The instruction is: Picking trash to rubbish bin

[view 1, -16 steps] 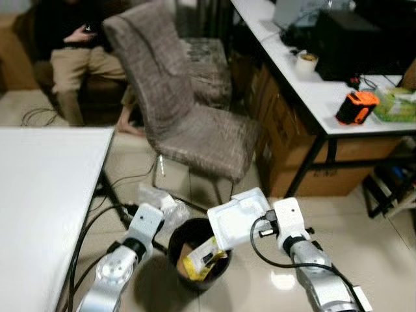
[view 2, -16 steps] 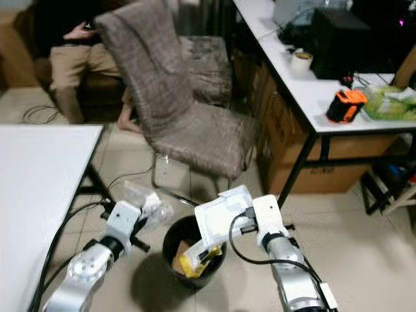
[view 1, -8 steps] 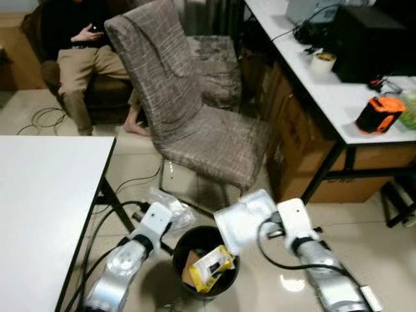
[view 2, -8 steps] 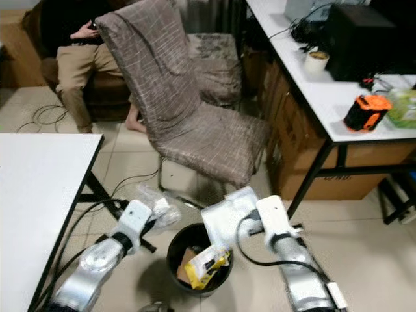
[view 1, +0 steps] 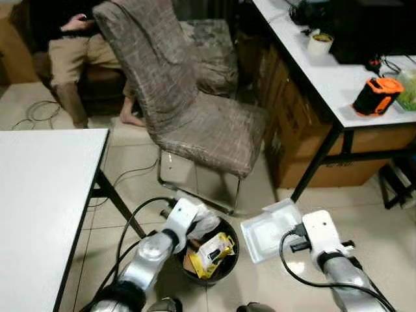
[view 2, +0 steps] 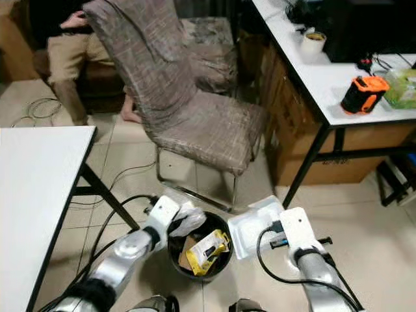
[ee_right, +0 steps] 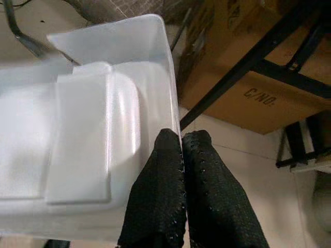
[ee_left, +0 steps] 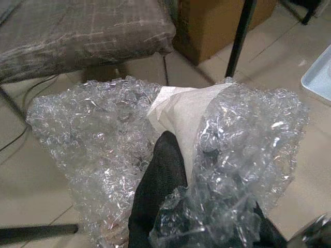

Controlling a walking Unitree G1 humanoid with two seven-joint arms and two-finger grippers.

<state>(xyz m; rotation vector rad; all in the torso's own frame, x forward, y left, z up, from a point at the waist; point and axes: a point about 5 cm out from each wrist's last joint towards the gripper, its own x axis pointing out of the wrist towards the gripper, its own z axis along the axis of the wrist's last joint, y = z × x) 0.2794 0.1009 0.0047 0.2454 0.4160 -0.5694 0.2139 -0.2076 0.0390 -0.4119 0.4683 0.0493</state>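
**Bubble wrap at the bin's rim, tray waiting its turn**

On the far left stands a white table (view 1: 45, 195), with black cables trailing across the floor beneath it. The left gripper (view 1: 195, 224) sits at the far-left rim of the black rubbish bin (view 1: 224, 273), its fingers (ee_left: 158, 191) clamped on a crumpled wad of bubble wrap (ee_left: 103, 134) with a scrap of white paper folded into it. The wad hangs over the rim rather than squarely above the opening. Inside the bin lie a yellow wrapper (view 1: 211, 252) and some brown card.

To drop cleanly, the left gripper should probably move further over the middle of the opening before its fingers part; the wrap is light and springy, so it could catch on the rim or slide to the floor.

Just right of the bin, the right gripper (ee_right: 178, 150) holds a white plastic tray (view 1: 270, 229), fingers pinched tight on one edge, the tray tilted and clear of the opening. It is best kept there until the wrap is in.

Behind them stand a grey fabric chair (view 1: 188, 110) and a long table (view 1: 325, 78).
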